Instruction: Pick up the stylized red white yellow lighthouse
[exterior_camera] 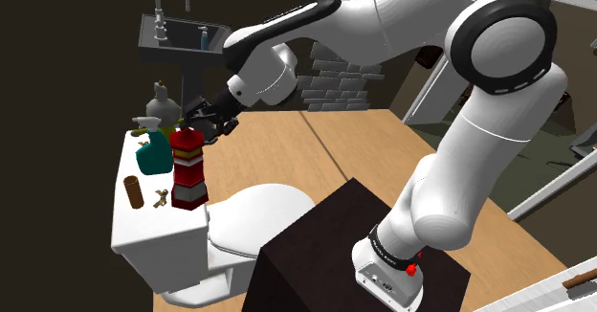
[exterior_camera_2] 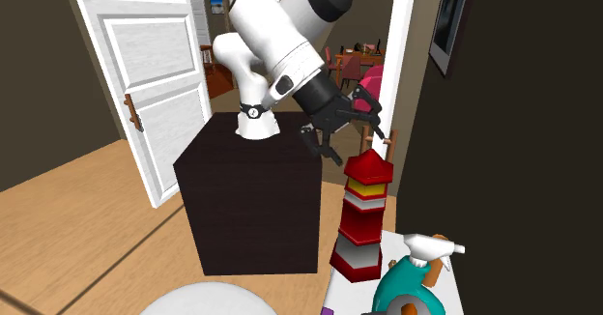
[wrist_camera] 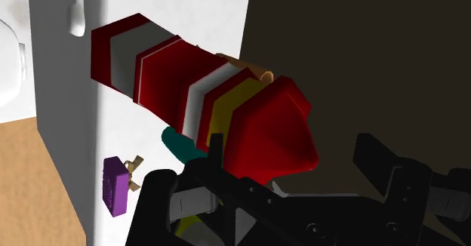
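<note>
Fingers (wrist_camera: pixel 377 158) spread open at the lighthouse (wrist_camera: pixel 204 93) top, with nothing gripped yet.
Outside one finger, a small purple piece (wrist_camera: pixel 115 186) lay on the white toilet tank lid (exterior_camera: pixel 129 229). Between my fingers sat the red cone roof of the red, white and yellow lighthouse, which stood upright on that same lid. The roof was nearer one finger than the other, and neither seemed to press it. I judged the approach about done, with closing and lifting both left to do.

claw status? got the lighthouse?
Claw: open, at the top of the red, white and yellow lighthouse, holding nothing.
</note>
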`<state>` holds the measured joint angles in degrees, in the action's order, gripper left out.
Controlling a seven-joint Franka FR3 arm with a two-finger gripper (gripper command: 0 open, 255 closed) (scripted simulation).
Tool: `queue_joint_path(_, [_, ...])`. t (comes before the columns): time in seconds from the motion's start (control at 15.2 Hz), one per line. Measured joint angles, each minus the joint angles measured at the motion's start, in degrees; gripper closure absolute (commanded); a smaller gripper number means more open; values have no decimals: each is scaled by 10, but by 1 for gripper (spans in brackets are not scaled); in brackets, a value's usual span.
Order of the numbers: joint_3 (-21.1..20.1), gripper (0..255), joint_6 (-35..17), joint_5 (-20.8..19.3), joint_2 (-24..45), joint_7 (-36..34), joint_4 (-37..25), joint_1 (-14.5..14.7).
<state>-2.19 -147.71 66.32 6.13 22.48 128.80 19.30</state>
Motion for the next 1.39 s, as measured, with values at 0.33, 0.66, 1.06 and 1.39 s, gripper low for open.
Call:
queue_joint_path(0.33, [-2, 255, -7, 21, 14, 24, -1, -1])
queue_joint_path(0.66, [-2, 255, -7, 22, 14, 25, -1, -1])
queue_joint_path(1.06, [0, 255, -2, 4, 5, 5, -1, 0])
queue_joint_path(1.39, [3, 255, 13, -33, -22, -38, -2, 1])
